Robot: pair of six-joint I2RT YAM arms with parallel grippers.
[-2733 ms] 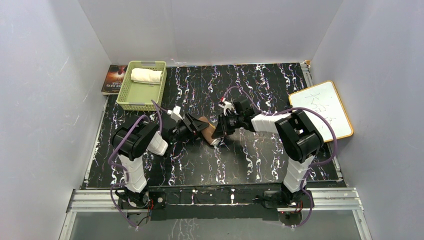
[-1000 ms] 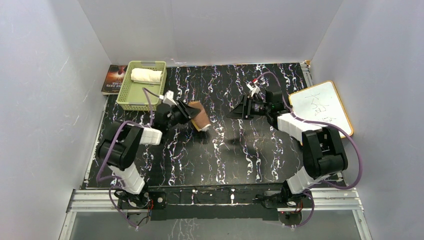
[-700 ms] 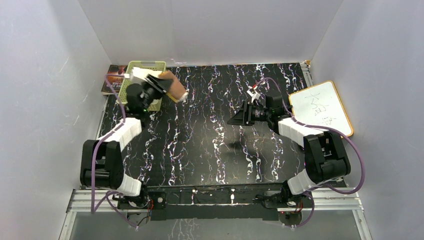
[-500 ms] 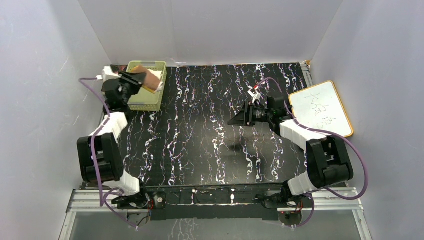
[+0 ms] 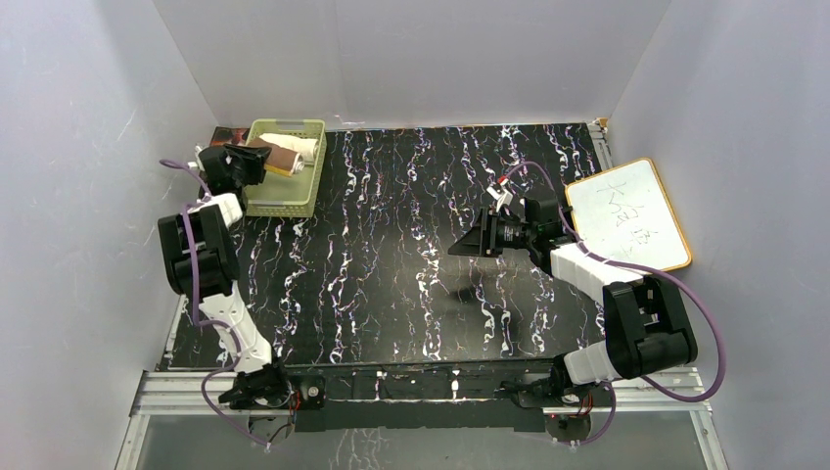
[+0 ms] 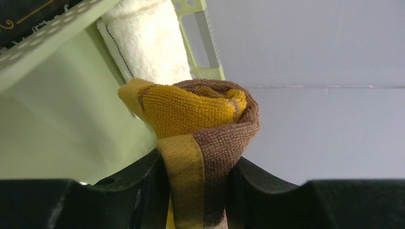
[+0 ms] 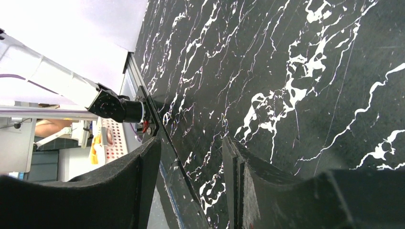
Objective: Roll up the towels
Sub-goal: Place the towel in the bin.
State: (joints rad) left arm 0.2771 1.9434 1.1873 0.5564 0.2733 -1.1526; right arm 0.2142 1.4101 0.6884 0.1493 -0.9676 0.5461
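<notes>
left gripper [image 6: 196, 191] clenched on rolled brown towel [image 6: 205, 119] over green basket [image 5: 284, 201], just beside rolled cream towel [image 6: 143, 38] | right gripper [image 7: 191, 152] spread, empty, above counter [image 5: 391, 294] | towel judged light, soft, springy: pinch across mid-roll.

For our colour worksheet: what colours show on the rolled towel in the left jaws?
The towel is brown and yellow-orange; left wrist view.
</notes>
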